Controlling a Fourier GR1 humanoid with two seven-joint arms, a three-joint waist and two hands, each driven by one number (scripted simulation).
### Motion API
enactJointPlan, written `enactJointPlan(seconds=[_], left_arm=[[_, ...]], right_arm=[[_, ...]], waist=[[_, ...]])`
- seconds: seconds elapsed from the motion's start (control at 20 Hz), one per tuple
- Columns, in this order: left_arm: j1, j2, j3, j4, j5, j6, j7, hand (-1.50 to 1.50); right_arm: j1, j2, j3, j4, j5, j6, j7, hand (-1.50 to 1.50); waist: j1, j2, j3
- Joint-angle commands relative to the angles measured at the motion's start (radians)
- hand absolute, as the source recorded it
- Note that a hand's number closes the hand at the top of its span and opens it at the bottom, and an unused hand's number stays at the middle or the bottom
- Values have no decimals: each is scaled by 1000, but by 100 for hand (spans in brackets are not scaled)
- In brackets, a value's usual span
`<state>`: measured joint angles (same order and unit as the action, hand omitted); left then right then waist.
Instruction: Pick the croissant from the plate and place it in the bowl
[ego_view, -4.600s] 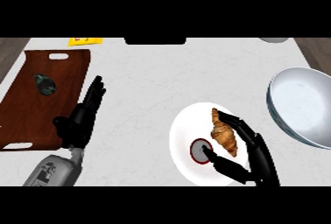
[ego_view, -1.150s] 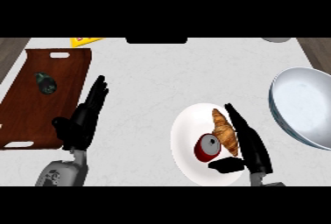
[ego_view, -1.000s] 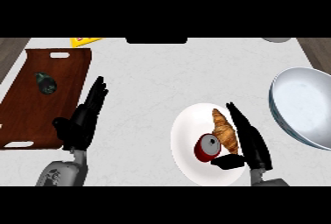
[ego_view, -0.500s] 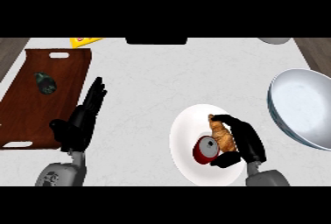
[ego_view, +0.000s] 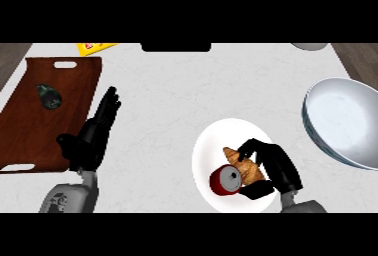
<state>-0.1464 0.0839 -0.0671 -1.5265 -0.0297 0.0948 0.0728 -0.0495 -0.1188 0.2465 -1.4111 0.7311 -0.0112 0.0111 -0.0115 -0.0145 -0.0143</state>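
A brown croissant (ego_view: 246, 165) lies on the white plate (ego_view: 214, 145) at the lower middle right. My right hand (ego_view: 275, 167) has its fingers curled over the croissant's top and its thumb under the near end, so it is shut on it. A small red round object (ego_view: 226, 181) sits on the plate, touching the croissant's left side. The large pale bowl (ego_view: 344, 120) stands at the right edge, apart from the plate. My left hand (ego_view: 92, 135) rests open at the left, fingers straight and pointing away, beside the wooden board.
A dark wooden board (ego_view: 40, 110) with handle slots lies at the left, carrying a small dark greenish object (ego_view: 49, 96). A yellow item (ego_view: 94, 47) shows at the far edge, and part of another pale dish (ego_view: 310, 46) at the top right.
My right hand's fingers have curled from straight alongside the croissant to wrapped over it. The croissant stays on the plate. The left hand has not moved.
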Motion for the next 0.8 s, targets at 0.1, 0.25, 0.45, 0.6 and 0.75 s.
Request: enactJointPlan(seconds=[0.1, 0.25, 0.45, 0.6, 0.75], left_arm=[[8, 18, 23, -30, 13, -5, 21, 0], [28, 8, 16, -40, 8, -8, 10, 0], [21, 18, 34, -16, 32, -30, 9, 0], [9, -14, -1, -35, -2, 2, 27, 0], [53, -20, -34, -89, -25, 6, 36, 0]], right_arm=[[234, 40, 17, -307, -211, 140, 42, 150], [338, 17, 39, -382, -220, 105, -37, 150], [374, 35, 42, -595, -293, 102, -62, 150], [395, 55, 91, -710, -212, 34, -61, 150], [433, 26, 94, -890, -160, 23, -22, 150]], waist=[[-17, 5, 13], [1, 11, 14], [-3, 11, 14], [-2, 11, 14], [0, 8, 14]])
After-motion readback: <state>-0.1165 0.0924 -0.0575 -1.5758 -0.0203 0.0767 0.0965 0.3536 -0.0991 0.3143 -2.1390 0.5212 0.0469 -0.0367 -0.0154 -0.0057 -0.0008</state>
